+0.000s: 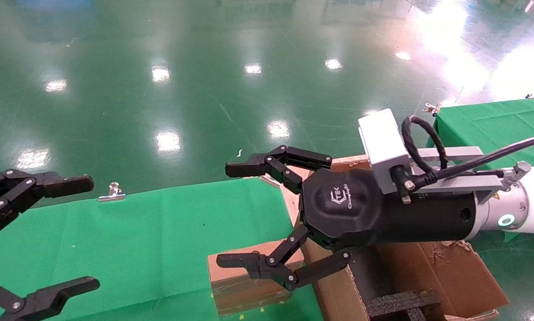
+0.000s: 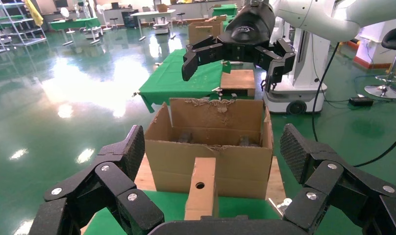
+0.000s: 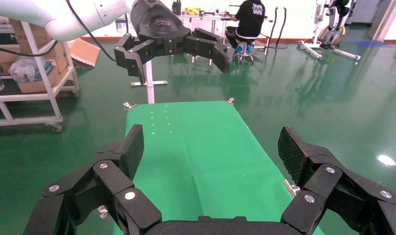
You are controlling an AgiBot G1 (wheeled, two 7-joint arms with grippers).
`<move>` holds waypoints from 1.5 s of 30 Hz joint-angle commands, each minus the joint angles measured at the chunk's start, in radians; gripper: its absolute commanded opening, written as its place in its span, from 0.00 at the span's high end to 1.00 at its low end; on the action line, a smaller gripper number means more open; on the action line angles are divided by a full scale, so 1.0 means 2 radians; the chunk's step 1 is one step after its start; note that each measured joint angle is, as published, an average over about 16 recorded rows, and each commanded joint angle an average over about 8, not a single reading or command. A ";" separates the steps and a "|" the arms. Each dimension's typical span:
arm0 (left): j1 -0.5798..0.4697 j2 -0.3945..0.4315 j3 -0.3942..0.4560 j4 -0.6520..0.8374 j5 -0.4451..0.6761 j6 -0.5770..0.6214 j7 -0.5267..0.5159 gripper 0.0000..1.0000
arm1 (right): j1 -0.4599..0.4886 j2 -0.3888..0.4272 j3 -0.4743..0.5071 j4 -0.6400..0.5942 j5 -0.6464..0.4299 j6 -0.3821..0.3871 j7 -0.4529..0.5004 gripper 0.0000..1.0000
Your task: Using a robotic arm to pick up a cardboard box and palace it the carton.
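The small cardboard box [image 1: 244, 285] stands on the green table [image 1: 159, 232] close against the carton's near wall. In the left wrist view the box [image 2: 201, 188] shows one round hole. The big carton [image 1: 449, 272] with torn flaps and black foam [image 1: 400, 303] stands just right of it and also shows in the left wrist view [image 2: 210, 147]. My right gripper [image 1: 231, 214], with logo and grey camera block, hangs open and empty above the box and the carton's edge. It points nearly level out across bare green cloth [image 3: 210, 152]. My left gripper [image 1: 86, 232] is open and empty at the table's left; in its own wrist view [image 2: 213, 154] it faces the box.
A metal clip [image 1: 112, 192] holds the cloth at the table's far edge. A second green-covered table [image 1: 494, 125] stands at the back right. Glossy green floor lies beyond. The right gripper [image 2: 235, 49] shows above the carton in the left wrist view.
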 commanded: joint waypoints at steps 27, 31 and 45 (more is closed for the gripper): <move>0.000 0.000 0.000 0.000 0.000 0.000 0.000 1.00 | 0.002 0.000 -0.006 -0.002 -0.012 0.002 0.004 0.00; 0.000 0.000 0.000 0.000 0.000 0.000 0.000 1.00 | 0.016 -0.001 -0.024 -0.001 -0.047 0.001 0.016 0.00; 0.000 0.000 0.001 0.001 0.000 0.000 0.001 1.00 | 0.114 -0.056 -0.120 -0.029 -0.238 -0.023 0.050 0.00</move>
